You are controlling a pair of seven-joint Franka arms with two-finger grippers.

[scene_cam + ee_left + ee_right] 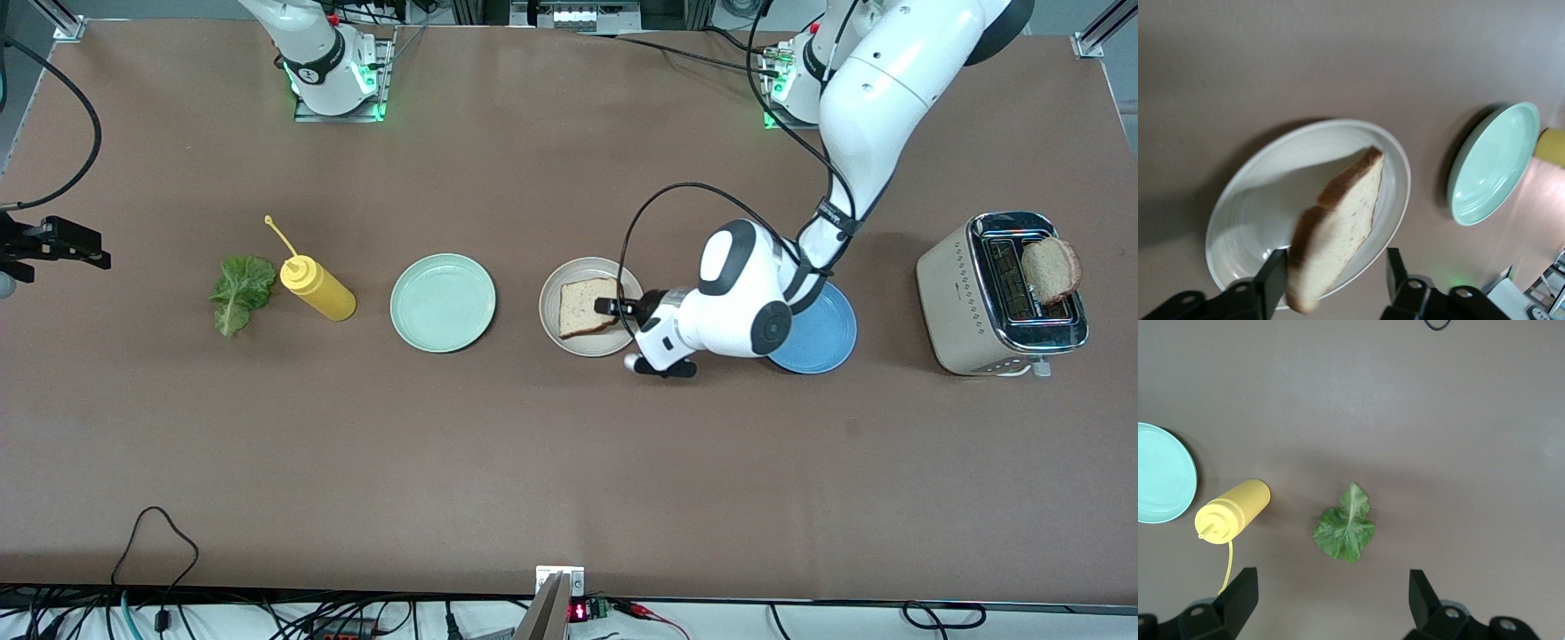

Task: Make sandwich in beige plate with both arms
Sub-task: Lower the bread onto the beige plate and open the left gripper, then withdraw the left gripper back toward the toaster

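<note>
A slice of pale bread [585, 308] with a brown crust is in the beige plate [551, 293] at the table's middle. My left gripper [612, 308] hangs low over that plate's edge toward the left arm's end. In the left wrist view the bread slice [1341, 227] stands tilted over the beige plate [1265, 200]. Its blurred end lies against one finger [1275, 283] of my left gripper [1335, 280], and a gap parts it from the other, so the gripper is open. My right gripper [1331, 600] is open, high over the green lettuce leaf [1345, 530], [238, 292].
A yellow squeeze bottle [318, 289] lies beside the lettuce. A mint-green plate [443, 302] sits between the bottle and the beige plate. A blue plate [822, 342] lies partly under the left arm. A beige toaster [1000, 293] holding another bread slice [1051, 269] stands at the left arm's end.
</note>
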